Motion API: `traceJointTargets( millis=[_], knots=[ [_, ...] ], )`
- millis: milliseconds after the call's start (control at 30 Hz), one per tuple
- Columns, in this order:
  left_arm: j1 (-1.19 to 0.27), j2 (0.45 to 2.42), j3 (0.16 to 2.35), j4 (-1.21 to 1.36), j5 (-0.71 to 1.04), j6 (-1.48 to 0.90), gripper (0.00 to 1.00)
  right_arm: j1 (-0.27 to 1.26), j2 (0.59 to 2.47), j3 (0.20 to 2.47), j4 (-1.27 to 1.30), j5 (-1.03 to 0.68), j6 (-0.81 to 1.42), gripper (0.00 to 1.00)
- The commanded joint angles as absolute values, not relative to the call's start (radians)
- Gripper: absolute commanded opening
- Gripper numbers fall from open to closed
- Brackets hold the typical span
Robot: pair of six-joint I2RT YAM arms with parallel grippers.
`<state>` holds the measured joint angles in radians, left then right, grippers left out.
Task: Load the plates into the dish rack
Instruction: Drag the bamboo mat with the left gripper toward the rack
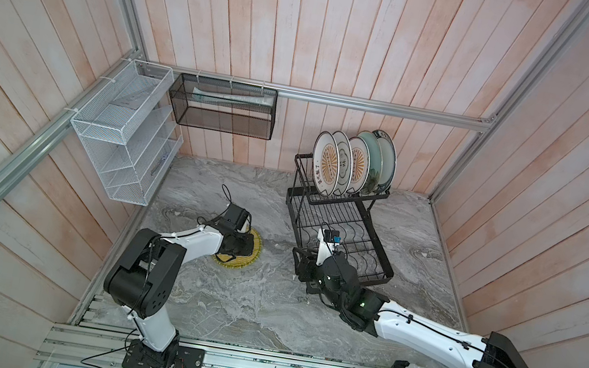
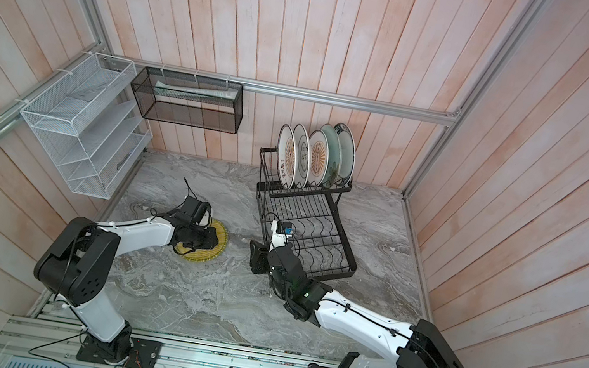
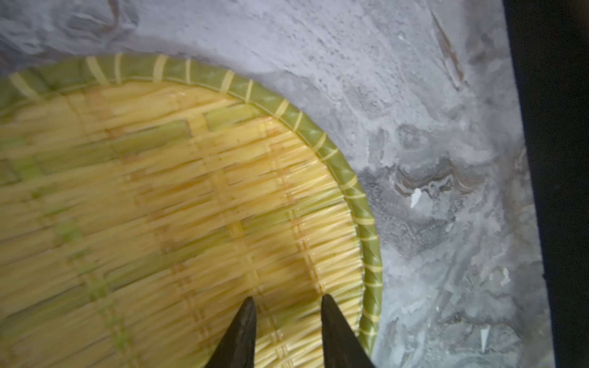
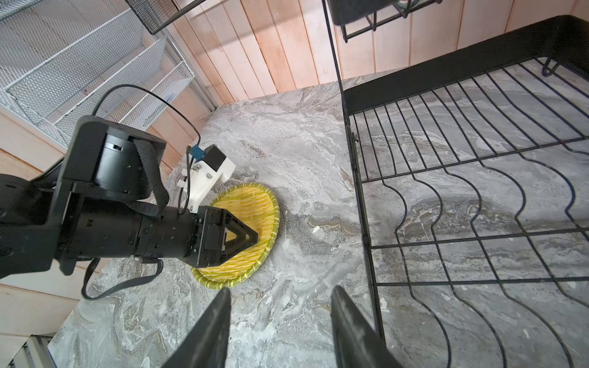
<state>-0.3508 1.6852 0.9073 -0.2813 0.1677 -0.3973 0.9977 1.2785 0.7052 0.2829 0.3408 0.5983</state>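
Yellow woven-look round plate, green-rimmed, is laid flat on the grey marble table directly beneath the left gripper, whose partly open jaws hold nothing. The right gripper, open and empty, is positioned farther off, beside the black wire dish rack.

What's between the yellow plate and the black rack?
Just bare marble table with tiny white flecks, between the yellow plate and dish rack; the right wrist view shows it.

left arm bent, jaws apart | right arm outstretched, jaws apart
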Motion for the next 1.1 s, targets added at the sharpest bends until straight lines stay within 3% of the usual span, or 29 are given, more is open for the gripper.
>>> traceJointTargets(
  millis=[0, 233, 533, 1067],
  knots=[
    [-0.406, 1.722, 0.886, -0.318, 0.216, -0.422, 0.36, 0.992, 1.252, 0.692, 0.27, 0.368, 0.598, 0.51],
    [-0.489, 1.711, 0.897, -0.321, 0.227, -0.409, 0.36, 0.992, 1.239, 0.691, 0.26, 0.375, 0.597, 0.51],
    [-0.472, 1.594, 0.955, -0.379, 0.137, -0.395, 0.39, 0.992, 1.232, 0.692, 0.245, 0.382, 0.594, 0.52],
    [-0.17, 1.355, 0.821, -0.359, 0.058, -0.439, 0.44, 0.985, 1.259, 0.706, 0.242, 0.37, 0.587, 0.52]
  ],
)
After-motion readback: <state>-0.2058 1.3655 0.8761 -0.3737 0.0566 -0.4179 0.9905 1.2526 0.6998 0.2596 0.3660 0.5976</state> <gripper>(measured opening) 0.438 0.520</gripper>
